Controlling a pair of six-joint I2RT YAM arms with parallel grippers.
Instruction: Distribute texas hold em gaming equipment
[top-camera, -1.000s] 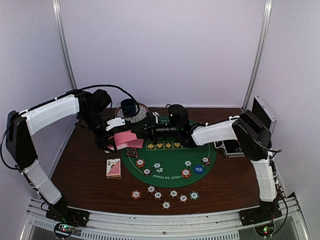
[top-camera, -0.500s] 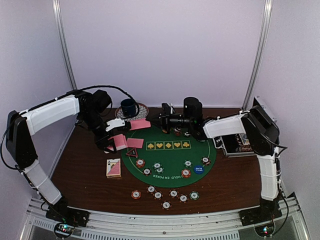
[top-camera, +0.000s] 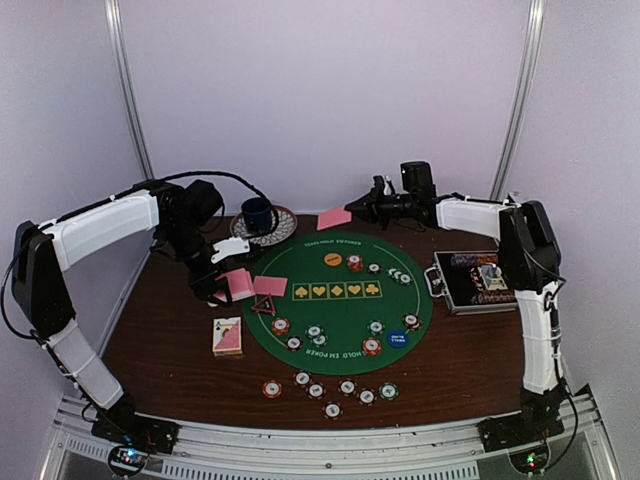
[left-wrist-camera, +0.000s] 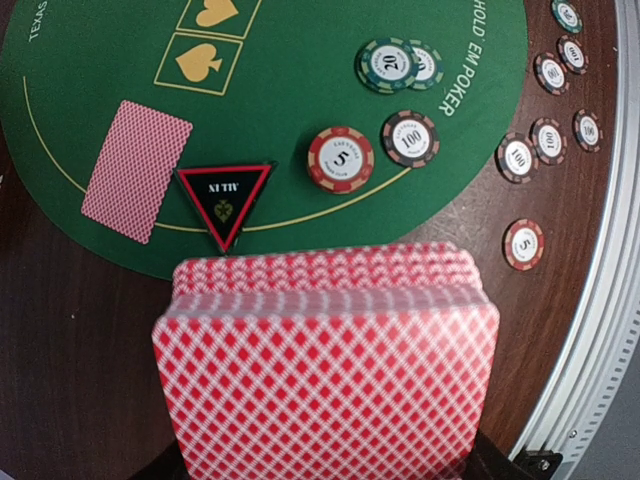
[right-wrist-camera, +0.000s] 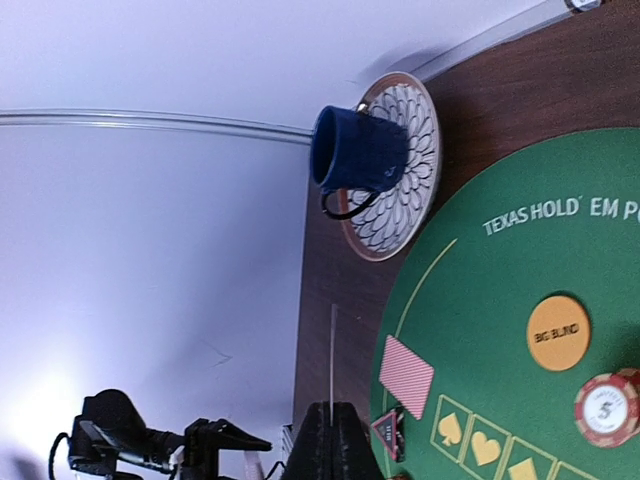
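My left gripper (top-camera: 220, 287) is shut on a deck of pink-backed cards (top-camera: 238, 283) at the left edge of the green felt (top-camera: 340, 320); the deck fills the bottom of the left wrist view (left-wrist-camera: 325, 370) and hides the fingers. One card (left-wrist-camera: 136, 170) lies face down on the felt beside the red-edged black triangle marker (left-wrist-camera: 225, 200). My right gripper (top-camera: 364, 208) is shut on a single pink card (top-camera: 334, 218), held above the table's back edge; the right wrist view shows that card edge-on (right-wrist-camera: 332, 350).
Striped chips lie on the felt (left-wrist-camera: 340, 158) and in a row on the wood near the front (top-camera: 330, 390). A yellow disc (right-wrist-camera: 558, 332) and a blue disc (top-camera: 397, 338) sit on the felt. A blue cup (right-wrist-camera: 358, 155), a card box (top-camera: 228, 336) and an open case (top-camera: 478, 282) stand around it.
My right arm has swung from the deck at the left gripper back and to the right, carrying one pink card to the table's back edge. The left arm has stayed put.
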